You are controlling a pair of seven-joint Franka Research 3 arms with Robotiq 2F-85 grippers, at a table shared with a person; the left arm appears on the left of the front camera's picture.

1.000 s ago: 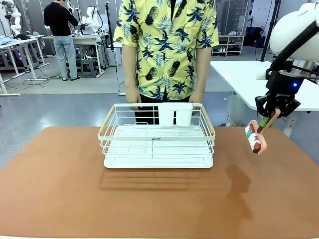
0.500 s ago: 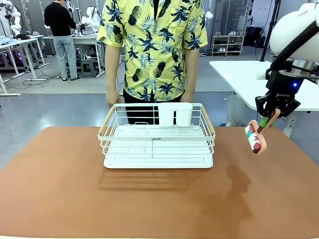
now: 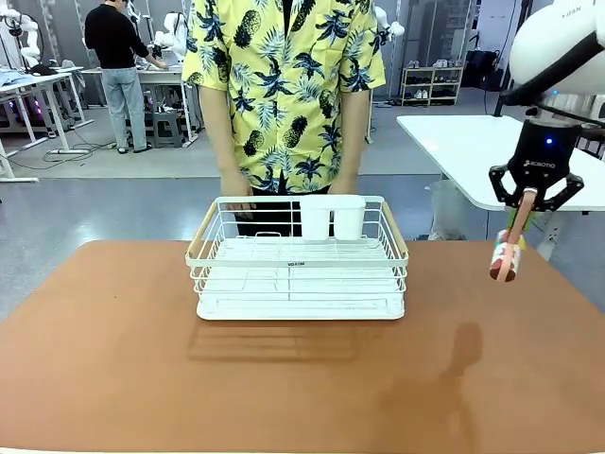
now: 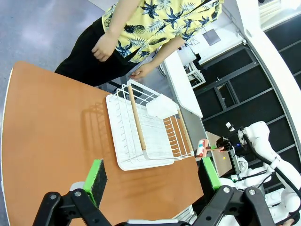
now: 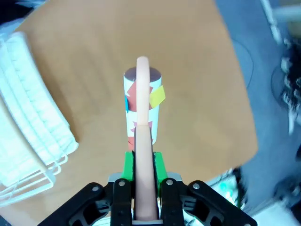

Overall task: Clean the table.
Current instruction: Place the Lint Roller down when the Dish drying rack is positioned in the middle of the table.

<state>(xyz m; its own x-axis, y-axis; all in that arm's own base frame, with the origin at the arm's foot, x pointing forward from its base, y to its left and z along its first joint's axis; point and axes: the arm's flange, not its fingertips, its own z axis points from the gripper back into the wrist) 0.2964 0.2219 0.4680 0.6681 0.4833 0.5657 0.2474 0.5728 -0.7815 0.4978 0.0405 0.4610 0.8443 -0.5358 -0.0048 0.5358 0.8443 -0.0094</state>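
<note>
My right gripper (image 3: 526,200) hung in the air over the right end of the wide reddish-brown table (image 3: 113,378) with rounded corners. Its two black fingers with green pads (image 5: 127,163) were pressed together on the pink handle of a lint roller with a white, red and blue patterned roll (image 3: 508,255). The roller hung down from the gripper, almost upright, and it did not touch the table. In my right wrist view the roll (image 5: 141,101) stood straight in front of the fingers, with a small yellow piece of paper on its side, and the table top was under it.

My left gripper (image 4: 151,179) was high over the near left part of the table. Its fingers were spread wide and nothing was between them.

A white wire dish rack with light wooden handles (image 3: 298,257) stood on the table, near the far edge and about in the middle. A white plastic cup holder (image 3: 332,217) hung on its far side. The rack was well apart from the roller.

A person in a yellow shirt with a pineapple print (image 3: 284,85) stood behind the table. One hand (image 3: 237,185) was just at the far rim of the rack; whether it touched the rim, I could not tell.
</note>
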